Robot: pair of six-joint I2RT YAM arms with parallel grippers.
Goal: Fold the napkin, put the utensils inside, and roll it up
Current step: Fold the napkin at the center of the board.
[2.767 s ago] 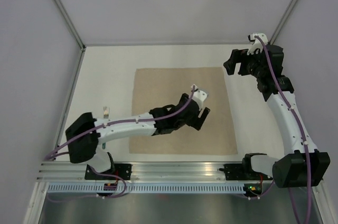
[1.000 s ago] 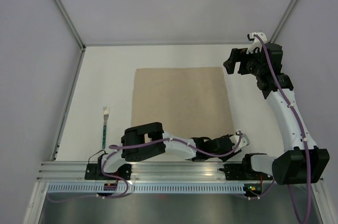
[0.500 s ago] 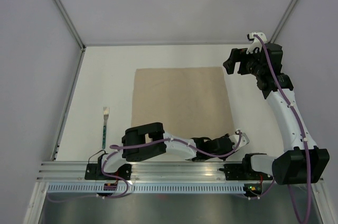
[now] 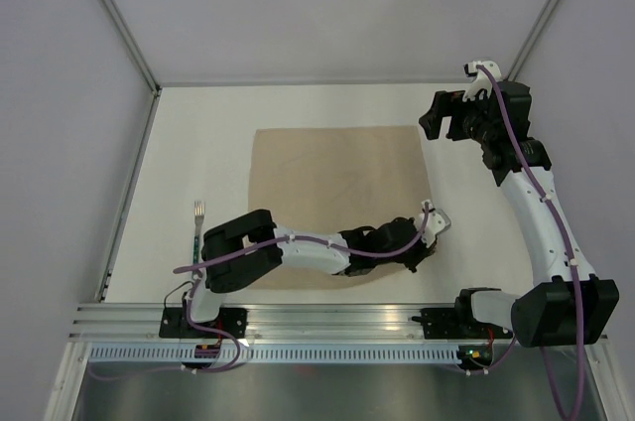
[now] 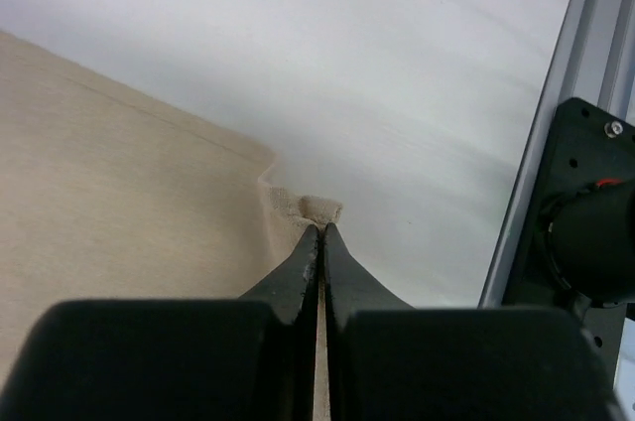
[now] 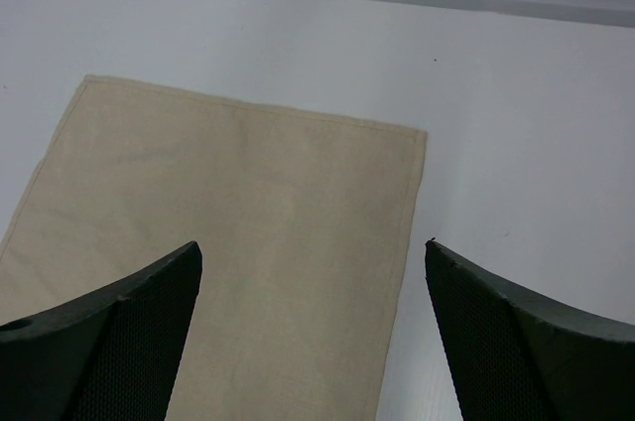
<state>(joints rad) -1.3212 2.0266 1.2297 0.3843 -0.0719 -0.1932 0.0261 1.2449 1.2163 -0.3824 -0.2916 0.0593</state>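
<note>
The beige napkin (image 4: 337, 178) lies spread in the middle of the white table. My left gripper (image 4: 425, 238) is over its near right corner, and the arm hides that part from above. In the left wrist view the left gripper (image 5: 320, 228) is shut on the napkin's corner (image 5: 319, 210), a small bunch of cloth sticking out past the fingertips. The fork (image 4: 197, 234), teal-handled, lies left of the napkin with its tines pointing away. My right gripper (image 4: 448, 119) hovers open beyond the far right corner. The right wrist view shows the right gripper (image 6: 313, 257) wide apart above the napkin (image 6: 238, 232).
A metal rail (image 4: 327, 323) runs along the near edge, with the right arm's base (image 5: 593, 232) close to the held corner. Grey walls enclose the table at the left, back and right.
The left gripper has closed on the napkin's near right corner and moved away from the rail, toward the far side, taking the corner along. The right arm has stayed still.
</note>
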